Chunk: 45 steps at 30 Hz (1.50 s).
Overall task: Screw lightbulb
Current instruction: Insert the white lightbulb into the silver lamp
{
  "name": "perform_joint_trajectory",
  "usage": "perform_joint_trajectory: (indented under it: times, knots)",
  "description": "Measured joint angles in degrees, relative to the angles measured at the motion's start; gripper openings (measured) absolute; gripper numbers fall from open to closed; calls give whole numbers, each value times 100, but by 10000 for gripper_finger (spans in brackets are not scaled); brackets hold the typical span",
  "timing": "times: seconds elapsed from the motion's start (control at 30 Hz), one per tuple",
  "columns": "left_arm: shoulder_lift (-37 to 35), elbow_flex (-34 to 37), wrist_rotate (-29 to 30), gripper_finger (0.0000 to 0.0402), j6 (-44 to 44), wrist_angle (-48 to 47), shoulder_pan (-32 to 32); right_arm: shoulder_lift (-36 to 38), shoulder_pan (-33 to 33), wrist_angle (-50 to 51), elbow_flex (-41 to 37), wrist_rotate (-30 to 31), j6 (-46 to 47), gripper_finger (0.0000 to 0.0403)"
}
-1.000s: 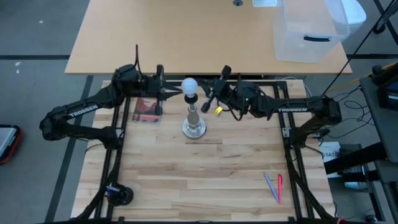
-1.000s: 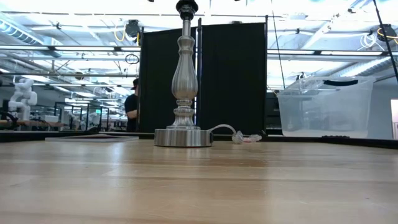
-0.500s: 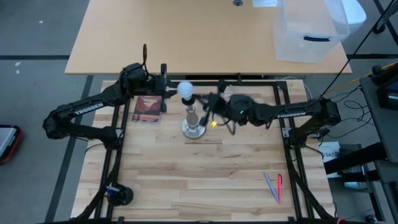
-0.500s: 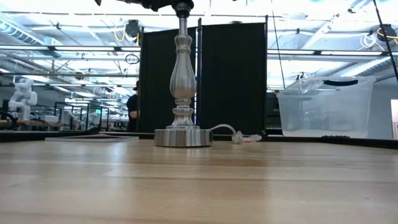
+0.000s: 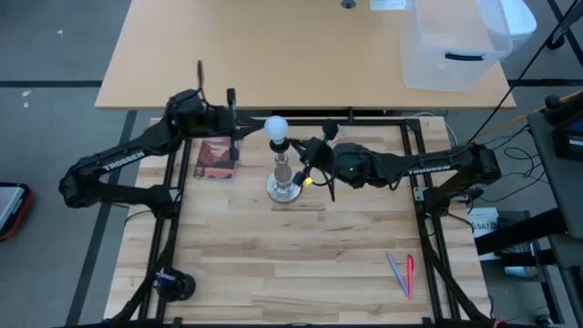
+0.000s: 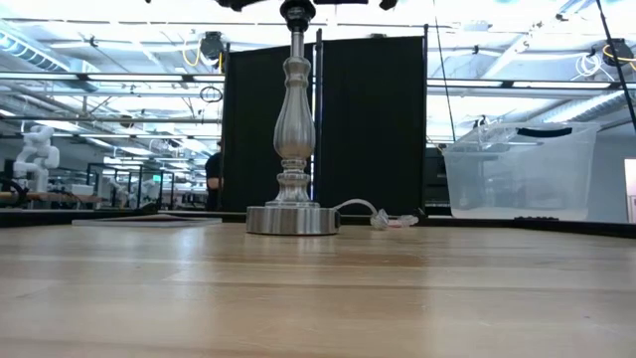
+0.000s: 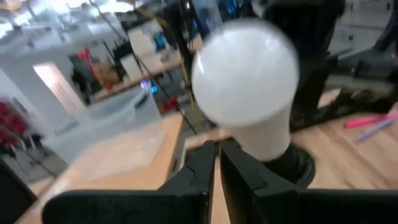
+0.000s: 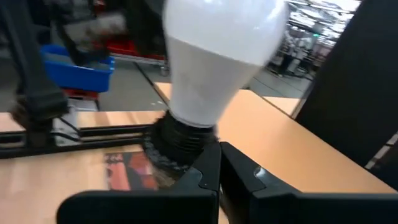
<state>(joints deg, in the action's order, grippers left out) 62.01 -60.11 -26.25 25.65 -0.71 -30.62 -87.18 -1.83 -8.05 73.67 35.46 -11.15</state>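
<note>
Bulb (image 5: pixel 277 127) sits upright in the socket (image 8: pixel 177 144) on top of the lamp (image 6: pixel 293 149) — white head up, neck down in the dark collar. Threads are hidden in both wrist views, so how far it's screwed in can't be read; no gap shows between neck and collar, and the bulb stands straight.

Left gripper (image 5: pixel 239 128) is just beside the bulb, on the side away from the right arm. Fingers (image 7: pixel 202 165) pressed nearly together, tips at the bulb's neck in its wrist view, nothing between them. Whether they touch the bulb — can't tell.

Right gripper (image 5: pixel 310 160) is on the other side of the lamp, lower, near the stem just under the socket. Fingers (image 8: pixel 233 171) fully closed, holding nothing, tips close to the collar. Contact with the lamp can't be confirmed.

Lamp stands upright on the table (image 5: pixel 346 264), cord (image 6: pixel 363 209) trailing from its base. Red card (image 5: pixel 217 158) lies flat beside the base on the left arm's side; pens (image 5: pixel 402 273) well apart from the lamp.

My read: insertion done, bulb seated. Neither gripper is wrapped round the bulb, so no turning grip at this moment. Left to do, if anything: final tightening, then clear both arms off the lamp.
</note>
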Motion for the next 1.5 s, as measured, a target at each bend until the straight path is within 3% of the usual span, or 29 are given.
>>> perform_joint_trajectory:
  times: [0.17, 0.3, 0.43, 0.63, 1.0, 1.5]
  knots:
    - [-247, -6, -315, 29, -4, -79, -2, 2, 38, -139, 0, 365, -208, 0]
    - [-301, -6, -969, 29, -20, -77, 41, 2, 235, -639, 0, 359, -492, 0]
    - [-225, -3, -1058, 29, 37, -111, 164, 7, 413, -1151, 4, 302, -881, 0]
    - [-68, -3, -1077, 29, 42, 64, 307, 6, 746, -1609, 4, -905, -837, 0]
    - [115, -3, -1066, 29, 42, 198, 307, -48, 975, -1703, 7, -1742, -692, 0]
    - [110, -1, -1127, 29, 39, 168, -36, -31, 686, -1339, 20, -1304, -733, 0]
